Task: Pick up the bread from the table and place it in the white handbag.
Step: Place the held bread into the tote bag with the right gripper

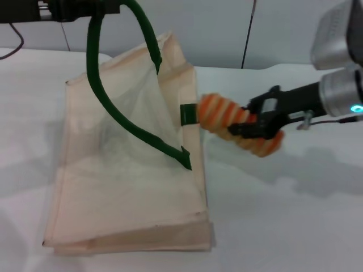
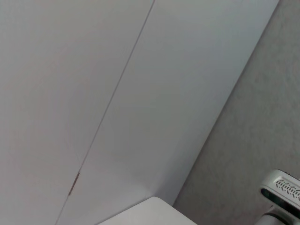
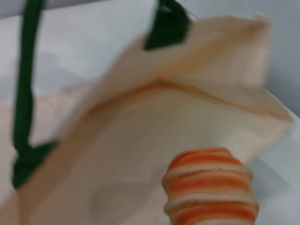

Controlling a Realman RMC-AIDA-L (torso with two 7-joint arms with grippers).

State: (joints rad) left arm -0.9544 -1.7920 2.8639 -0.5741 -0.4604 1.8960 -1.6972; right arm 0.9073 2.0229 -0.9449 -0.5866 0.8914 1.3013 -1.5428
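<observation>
Where the white handbag (image 1: 113, 187) lies nearest on the table (image 1: 283, 226), its folded bottom edge rests flat. Farther back, right gripper (image 1: 262, 126) clenched around the bread (image 1: 227, 122), loaf held off the tabletop, orange-striped tip just beside the bag's open edge. Farthest, left gripper (image 1: 85, 8) grasps a dark green handle (image 1: 93, 62), lifting the mouth open.
</observation>
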